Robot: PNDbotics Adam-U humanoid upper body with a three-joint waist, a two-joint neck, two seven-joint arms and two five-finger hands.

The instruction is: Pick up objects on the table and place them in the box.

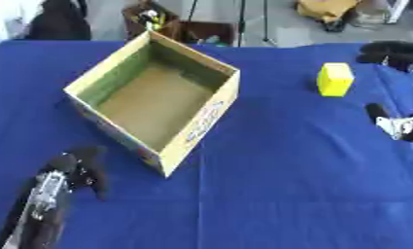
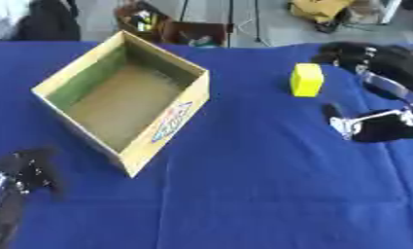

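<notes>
The yellow block (image 2: 306,80) stands on the blue counter (image 1: 286,185), right of the open cardboard box (image 1: 155,99); the right hand (image 2: 375,92) spreads open just beside it, not touching. The left hand (image 1: 73,170) hovers near the lower left corner, fingers relaxed.

Even bright light, faint shadows, whole view blurred, perhaps motion.

Box label: a printed mark in blue, red and white sits on the near outer wall of your cardboard box (image 2: 171,121); you cannot read its letters.
Other text: none readable.
</notes>
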